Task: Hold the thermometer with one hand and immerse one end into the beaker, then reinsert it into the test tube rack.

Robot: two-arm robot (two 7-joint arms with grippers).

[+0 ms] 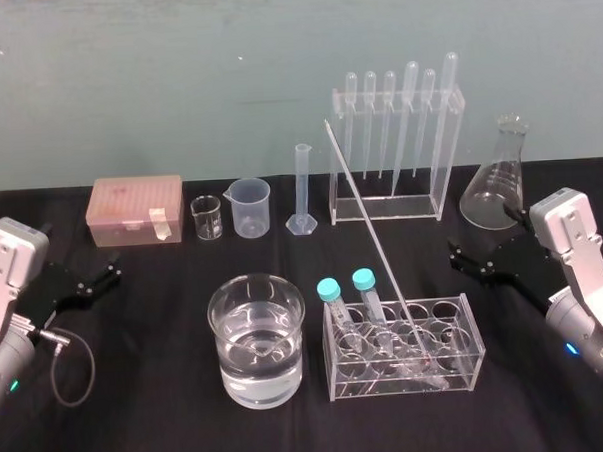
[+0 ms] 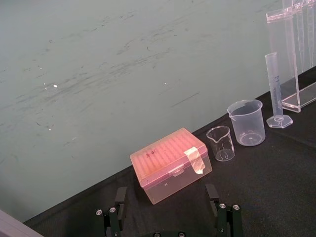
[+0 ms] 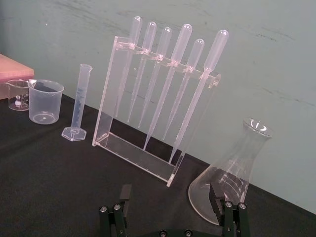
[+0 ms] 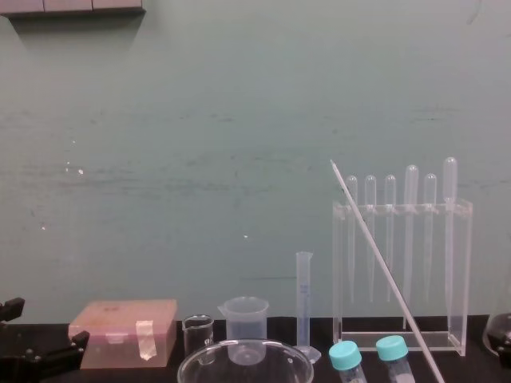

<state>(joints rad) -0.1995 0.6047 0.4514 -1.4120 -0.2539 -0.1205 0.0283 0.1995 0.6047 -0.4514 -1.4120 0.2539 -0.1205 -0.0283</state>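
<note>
Note long thin whitish glass thermometer [image 1: 376, 243] standing bulb-down in low clear plastic test tube rack [image 1: 458, 375], stem tilting up, back and leftward, nearer right pincer [image 1: 466, 261], fingers apart and empty, than left pincer [image 1: 99, 278], likewise apart, wide water-filled glass beaker [image 1: 220, 375] just left of rack.

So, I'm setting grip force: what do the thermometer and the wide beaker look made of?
The thermometer: thin, smooth, whitish rod, probably glass, judging by its straightness. The beaker: likely glass, glossy clear, with a thick wall and heavy base.
</note>
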